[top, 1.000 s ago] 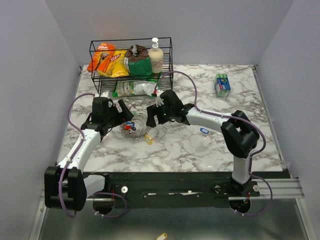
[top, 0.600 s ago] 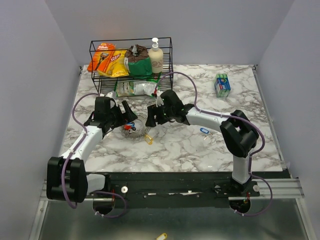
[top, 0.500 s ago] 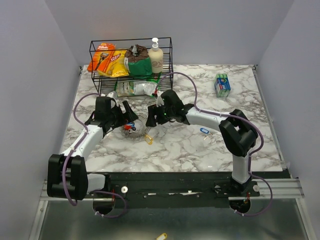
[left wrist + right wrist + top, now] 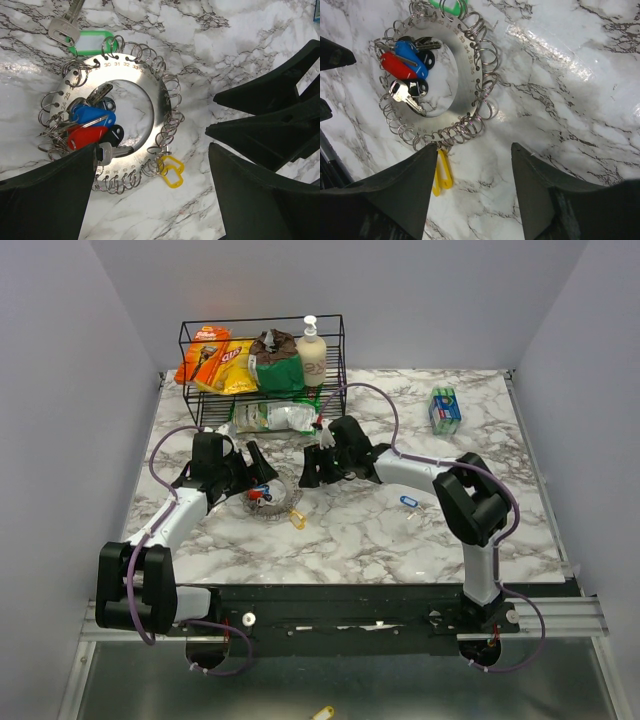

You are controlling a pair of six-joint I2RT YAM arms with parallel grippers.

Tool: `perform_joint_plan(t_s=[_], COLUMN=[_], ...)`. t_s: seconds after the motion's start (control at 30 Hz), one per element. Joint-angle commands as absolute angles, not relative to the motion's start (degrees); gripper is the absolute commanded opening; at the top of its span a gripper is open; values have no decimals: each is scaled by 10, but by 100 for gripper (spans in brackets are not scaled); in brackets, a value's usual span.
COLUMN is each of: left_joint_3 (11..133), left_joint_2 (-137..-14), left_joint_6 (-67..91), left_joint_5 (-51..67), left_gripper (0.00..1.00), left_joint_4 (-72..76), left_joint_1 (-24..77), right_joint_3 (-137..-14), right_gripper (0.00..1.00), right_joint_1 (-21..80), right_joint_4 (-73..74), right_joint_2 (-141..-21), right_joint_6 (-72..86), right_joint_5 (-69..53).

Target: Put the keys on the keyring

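left gripper [image 4: 150,150] jaws wide apart, empty, above keyring [image 4: 150,85]; red and blue keys [image 4: 90,125] lie in its middle. right gripper [image 4: 474,150] jaws apart, empty, just right of it.

I see both arms built alike: the left arm [image 4: 170,523] and right arm [image 4: 410,471] have white tube links between bulky black joint housings. A thin purple cable [image 4: 391,418] loops along each. Their fingers [image 4: 260,200] are matte black, broad and wedge-shaped. Both bases sit on a black rail [image 4: 340,605] at the worktop's near edge.
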State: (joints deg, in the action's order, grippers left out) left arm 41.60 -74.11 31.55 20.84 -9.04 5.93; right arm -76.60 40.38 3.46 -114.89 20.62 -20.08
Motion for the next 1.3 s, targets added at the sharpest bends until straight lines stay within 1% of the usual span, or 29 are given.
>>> perform_joint_plan(t_s=[0.0,0.17,0.43,0.67,0.83,0.9,0.93,0.97,1.07,1.1,1.17,1.27], left_joint_3=[430,432,436,436,438,439,438,435,426,425,424,424], left_joint_2=[-743,-740,-741,-737,-732,-729,-729,-724,-712,-709,-703,-701], left_joint_6=[314,310,306,304,302,302,303,302,307,308,306,307], left_joint_5=[226,224,226,226,226,226,227,228,227,226,223,221], left_gripper=[99,99,99,99,99,99,99,99,99,99,99,99], left_joint_4=[-79,-83,-86,-86,-91,-92,-91,-91,-88,-89,-92,-94], left_joint_1=[55,55,55,55,55,55,55,55,55,55,55,55], right_joint_3=[-781,-795,-816,-826,-834,-847,-852,-856,-861,-857,-847,-820], right_gripper=[65,58,55,49,47,44,41,35,24,14,0,1], right_joint_1=[403,404,403,403,403,403,403,403,404,403,403,404], right_joint_4=[13,8,9,11,11,11,11,12,12,12,11,11], right_joint_2=[-1170,-1191,-1220,-1243,-1255,-1267,-1271,-1278,-1281,-1276,-1267,-1241], right_joint_6=[210,221,236,254,262,266,272,273,279,279,277,265], right_joint_5=[-239,-267,-287,-287,-294,-295,-295,-295,-297,-300,-300,-294])
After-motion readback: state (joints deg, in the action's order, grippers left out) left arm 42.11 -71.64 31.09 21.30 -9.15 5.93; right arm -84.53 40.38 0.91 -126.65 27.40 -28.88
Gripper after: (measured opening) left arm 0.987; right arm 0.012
